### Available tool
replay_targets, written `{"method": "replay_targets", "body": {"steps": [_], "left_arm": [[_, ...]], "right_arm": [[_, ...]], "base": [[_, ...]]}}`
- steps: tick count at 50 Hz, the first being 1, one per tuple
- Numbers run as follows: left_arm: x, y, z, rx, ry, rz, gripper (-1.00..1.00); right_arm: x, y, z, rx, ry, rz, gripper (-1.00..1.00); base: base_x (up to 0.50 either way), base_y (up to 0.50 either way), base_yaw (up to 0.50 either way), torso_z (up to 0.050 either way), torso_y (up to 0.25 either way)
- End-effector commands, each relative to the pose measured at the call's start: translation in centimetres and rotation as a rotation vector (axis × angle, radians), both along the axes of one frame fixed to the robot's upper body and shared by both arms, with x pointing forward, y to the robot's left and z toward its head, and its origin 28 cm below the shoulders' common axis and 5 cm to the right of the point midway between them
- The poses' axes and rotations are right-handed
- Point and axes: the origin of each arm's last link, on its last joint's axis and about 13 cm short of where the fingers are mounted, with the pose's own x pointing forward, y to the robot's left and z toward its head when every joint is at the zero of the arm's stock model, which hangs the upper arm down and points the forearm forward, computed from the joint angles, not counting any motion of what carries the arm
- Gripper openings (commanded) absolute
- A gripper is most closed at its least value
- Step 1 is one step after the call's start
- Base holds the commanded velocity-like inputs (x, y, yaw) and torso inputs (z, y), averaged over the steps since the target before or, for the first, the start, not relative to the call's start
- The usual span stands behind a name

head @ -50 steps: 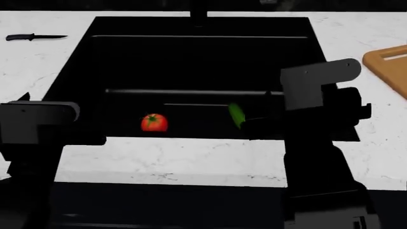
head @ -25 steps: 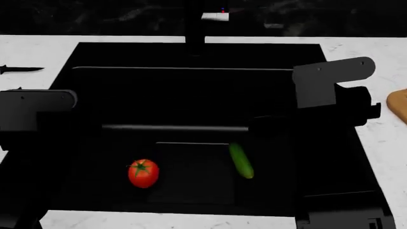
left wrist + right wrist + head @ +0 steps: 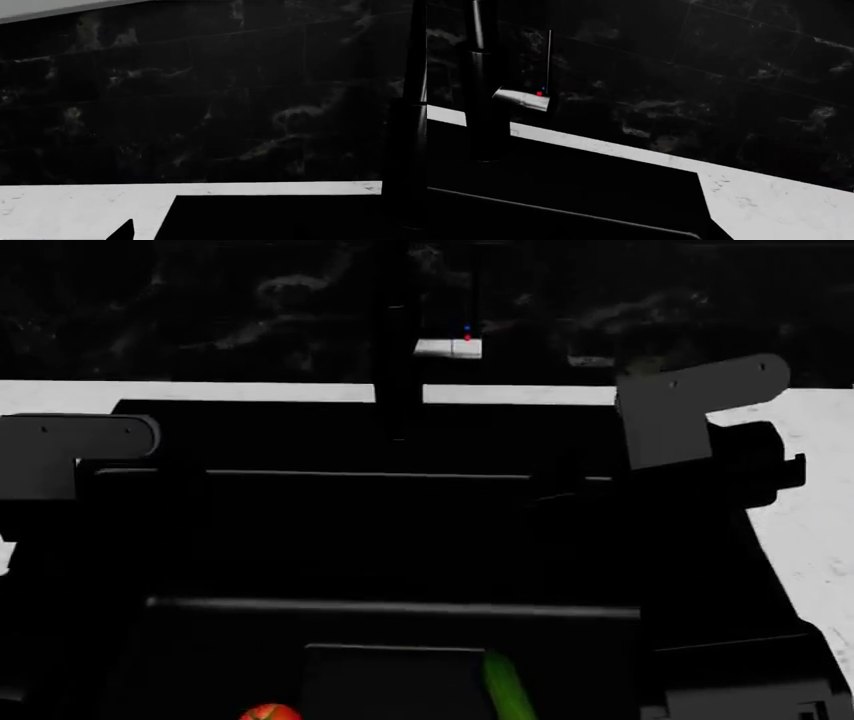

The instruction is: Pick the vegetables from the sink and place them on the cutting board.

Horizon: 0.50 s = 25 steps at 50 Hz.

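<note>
While jaw state cannot be told, sink [image 3: 334, 540] holds tomato [image 3: 271, 712] and cucumber [image 3: 507, 690]

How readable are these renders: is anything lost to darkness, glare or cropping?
Head view: sharp but very dark; black arms merge with the sink, and only the tomato and cucumber, both cropped at the bottom edge, show colour. Left wrist view: mostly dim marbled wall, only a dark jaw tip visible at the bottom edge. Right wrist view: a highlight glints on the faucet; the white counter looks bright, without blur.
</note>
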Motion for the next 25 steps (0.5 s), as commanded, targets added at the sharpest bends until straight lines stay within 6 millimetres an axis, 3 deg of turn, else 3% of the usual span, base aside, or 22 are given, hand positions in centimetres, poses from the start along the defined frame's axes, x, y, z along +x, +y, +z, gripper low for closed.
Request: {"method": "replay_targets", "body": {"steps": [1, 4, 9, 13, 17, 19, 21, 25], "left_arm": [[-0.1, 0.1, 0.6, 0.003, 0.013, -0.024, 1.00], [-0.1, 0.2, 0.8, 0.024, 0.021, -0.042, 1.00], [-0.2, 0.7, 2.3, 0.034, 0.078, -0.214, 1.00], [-0.5, 1.0, 3.1, 0.228, 0.128, -0.400, 1.00], [-1.6, 1.3, 3.8, 0.330, 0.149, -0.525, 1.00], [-2.4, 1.4, 4.4, 0.342, 0.145, -0.583, 1.00], [-3.3, 1.4, 3.6, 0.414, 0.188, -0.691, 1.00], [-3.7, 1.2, 2.8, 0.428, 0.374, -0.856, 1.00]], "right_arm": [[-0.7, -0.4, 0.5, -0.032, 0.045, 0.038, 1.00], [-1.0, -0.6, 0.4, -0.052, 0.083, 0.068, 1.00], [-3.4, -0.5, 1.0, -0.253, 0.345, 0.312, 1.00], [-5.1, -0.5, 1.8, -0.364, 0.469, 0.420, 1.00], [-6.3, -0.2, 4.2, -0.397, 0.483, 0.483, 1.00], [-6.6, 0.0, 5.2, -0.416, 0.480, 0.497, 1.00], [-6.8, 0.3, 5.9, -0.429, 0.485, 0.534, 1.00], [-5.6, 0.4, 4.7, -0.440, 0.601, 0.633, 1.00]], "base": [[0.50, 0.00, 0.00, 0.000, 0.000], [0.50, 0.00, 0.00, 0.000, 0.003], [0.10, 0.00, 0.00, 0.000, 0.000], [0.00, 0.00, 0.00, 0.000, 0.000], [0.00, 0.00, 0.00, 0.000, 0.000], [0.00, 0.00, 0.00, 0.000, 0.000], [0.00, 0.00, 0.00, 0.000, 0.000], [0.00, 0.00, 0.00, 0.000, 0.000]]}}
